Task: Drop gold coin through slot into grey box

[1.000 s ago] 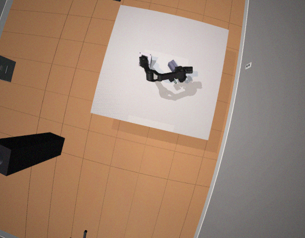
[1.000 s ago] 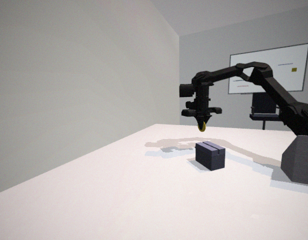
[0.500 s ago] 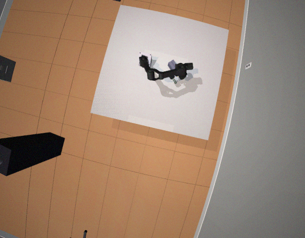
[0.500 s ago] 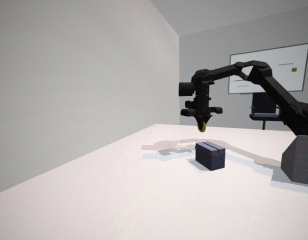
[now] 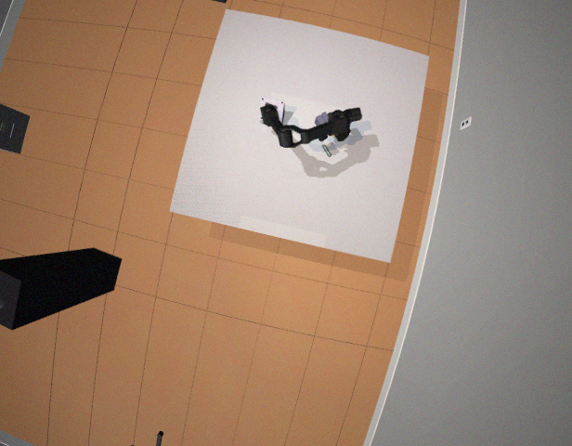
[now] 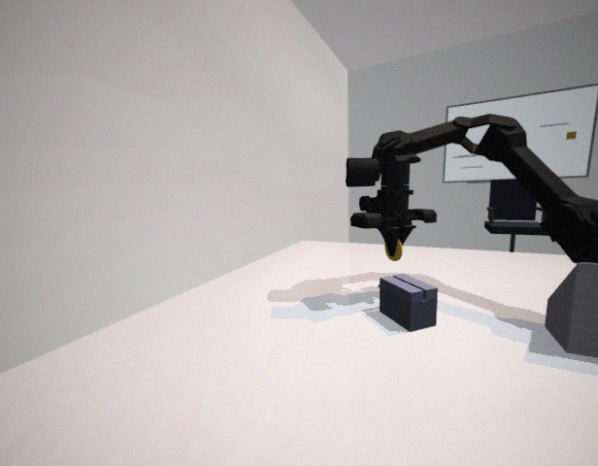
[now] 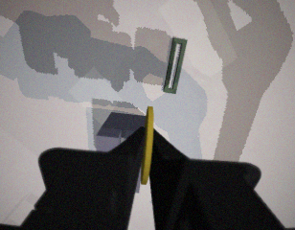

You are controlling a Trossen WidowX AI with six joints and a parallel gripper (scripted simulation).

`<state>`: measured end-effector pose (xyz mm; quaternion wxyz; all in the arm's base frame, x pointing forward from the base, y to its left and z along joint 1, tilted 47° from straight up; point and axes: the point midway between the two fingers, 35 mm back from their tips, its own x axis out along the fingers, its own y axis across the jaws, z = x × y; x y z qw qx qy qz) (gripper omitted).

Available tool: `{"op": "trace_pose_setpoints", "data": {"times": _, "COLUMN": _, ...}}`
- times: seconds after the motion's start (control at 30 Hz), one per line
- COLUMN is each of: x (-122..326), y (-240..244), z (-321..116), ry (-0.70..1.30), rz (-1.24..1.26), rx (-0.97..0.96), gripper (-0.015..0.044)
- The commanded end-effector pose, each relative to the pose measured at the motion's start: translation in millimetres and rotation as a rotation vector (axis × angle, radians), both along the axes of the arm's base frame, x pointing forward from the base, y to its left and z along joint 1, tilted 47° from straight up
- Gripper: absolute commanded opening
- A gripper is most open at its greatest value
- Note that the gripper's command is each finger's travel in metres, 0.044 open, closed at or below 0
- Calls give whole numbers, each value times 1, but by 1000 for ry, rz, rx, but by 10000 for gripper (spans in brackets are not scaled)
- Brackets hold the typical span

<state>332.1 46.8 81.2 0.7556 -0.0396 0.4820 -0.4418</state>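
My gripper [image 6: 393,246] [image 7: 146,131] points down and is shut on the gold coin [image 6: 398,250] [image 7: 147,149]. The coin is upright, edge-on in the wrist view, its lower part below the fingertips. The closed grey box [image 5: 320,117] [image 6: 395,303] [image 7: 109,142] stands on the table. In the exterior view the coin hangs above and a little behind the box lid, with a gap between them. In the wrist view the box is partly hidden by the left finger and the coin. The dark-green holder [image 5: 326,150] [image 7: 179,41] is empty, ahead and right of the coin in the wrist view.
The white table [image 5: 277,191] [image 6: 239,401] bears the box, the holder and the arm's base [image 6: 585,306]. The arm reaches over the table from its base. Shadows of the arm lie around the box and the holder.
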Motion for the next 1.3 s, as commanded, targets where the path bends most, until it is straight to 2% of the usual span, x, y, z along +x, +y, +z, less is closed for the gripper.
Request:
{"op": "trace_pose_setpoints", "data": {"times": 0.0, "x": -6, "y": 8, "z": -10, "ry": 2, "rz": -2, "rx": 2, "gripper": 0}}
{"op": "trace_pose_setpoints", "data": {"times": 0.87, "x": -40, "y": 43, "z": -55, "ry": -6, "rz": -11, "rx": -3, "gripper": 0}}
{"op": "trace_pose_setpoints", "data": {"times": 1.27, "x": -36, "y": 41, "z": -51, "ry": -6, "rz": -7, "rx": -2, "gripper": 0}}
